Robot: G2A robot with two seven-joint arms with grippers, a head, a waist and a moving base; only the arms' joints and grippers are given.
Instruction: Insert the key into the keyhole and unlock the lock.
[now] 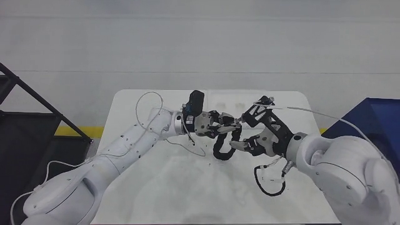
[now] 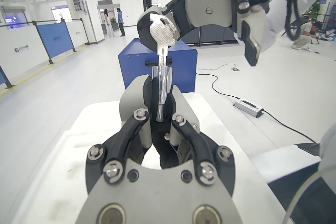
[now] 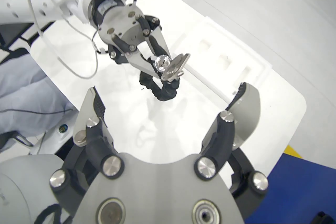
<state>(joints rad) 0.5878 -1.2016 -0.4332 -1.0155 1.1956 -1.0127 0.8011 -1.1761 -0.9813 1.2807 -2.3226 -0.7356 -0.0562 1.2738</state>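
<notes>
One stiff, slick key [image 2: 162, 32] (light metal) sits in the lock [image 2: 162, 83] pinched by our left claw [image 2: 158, 89]; at three o'clock our spread right claw [image 3: 169, 91] should take its flat head.

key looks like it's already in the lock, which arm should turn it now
Right. The left hand is shut on the lock, with the key standing in it. The right hand is open and faces the key's head, so it is probably best placed to grip and turn it.
</notes>
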